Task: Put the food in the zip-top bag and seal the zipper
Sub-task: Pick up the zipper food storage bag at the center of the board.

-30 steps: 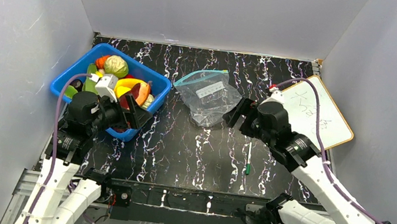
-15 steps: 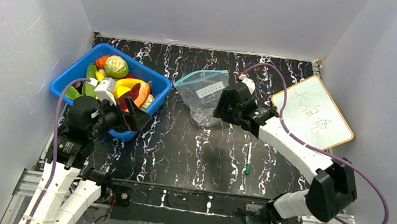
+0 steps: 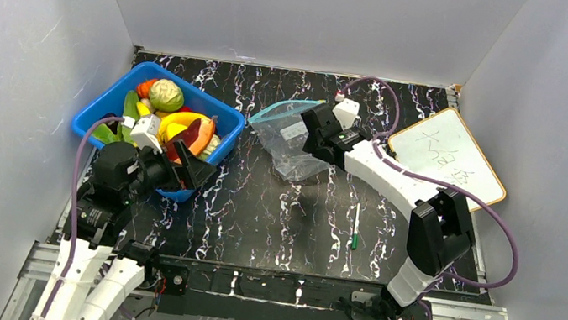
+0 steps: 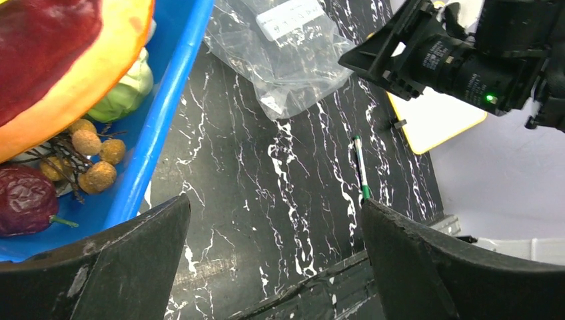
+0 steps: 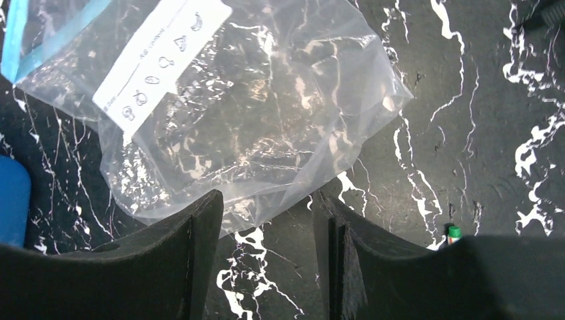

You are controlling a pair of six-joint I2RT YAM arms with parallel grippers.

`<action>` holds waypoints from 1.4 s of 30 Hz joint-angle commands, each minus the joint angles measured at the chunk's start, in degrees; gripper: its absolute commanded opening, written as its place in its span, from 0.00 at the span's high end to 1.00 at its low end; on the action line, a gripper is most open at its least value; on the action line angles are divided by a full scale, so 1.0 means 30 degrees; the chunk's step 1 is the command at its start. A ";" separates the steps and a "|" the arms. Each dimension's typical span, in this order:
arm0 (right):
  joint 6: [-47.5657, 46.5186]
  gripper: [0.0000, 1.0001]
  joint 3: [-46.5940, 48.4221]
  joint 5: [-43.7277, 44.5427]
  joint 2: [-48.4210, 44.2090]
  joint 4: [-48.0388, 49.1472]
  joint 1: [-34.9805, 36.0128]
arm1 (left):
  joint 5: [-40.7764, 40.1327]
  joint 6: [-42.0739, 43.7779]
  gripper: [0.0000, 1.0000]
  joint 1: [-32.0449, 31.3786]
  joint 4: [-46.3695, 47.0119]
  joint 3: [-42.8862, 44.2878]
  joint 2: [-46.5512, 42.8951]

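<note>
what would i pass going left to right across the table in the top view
blue bin → zip-top bag → green pen → whiteboard

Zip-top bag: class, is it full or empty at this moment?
Empty. The clear zip-top bag shows only marbled table through it; the food sits in the blue bin.
</note>
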 commanded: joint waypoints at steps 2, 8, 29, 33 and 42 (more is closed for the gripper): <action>0.2691 0.50 -0.0821 0.0772 0.0161 0.0909 -0.0143 | 0.3326 0.0191 0.02 0.0110 0.0935 -0.0092 -0.0236; 0.4102 0.50 -0.1115 0.0705 0.0846 0.1379 -0.0284 | 0.5144 -0.0267 0.02 0.0095 0.1511 -0.0403 0.0257; 0.0260 1.00 -0.5333 0.1863 -0.3275 0.4551 -0.0962 | 0.6544 0.2024 0.19 0.0051 0.3054 -0.1597 0.0436; -0.1779 1.00 -0.6212 0.1433 -0.5264 0.4811 -0.0964 | 0.7174 0.3092 0.20 0.0051 0.4086 -0.1962 0.0479; -0.5480 1.00 -0.6737 -0.2852 -0.9275 0.2693 -0.0971 | 0.7815 0.6479 0.19 -0.0004 0.4660 -0.1316 0.1148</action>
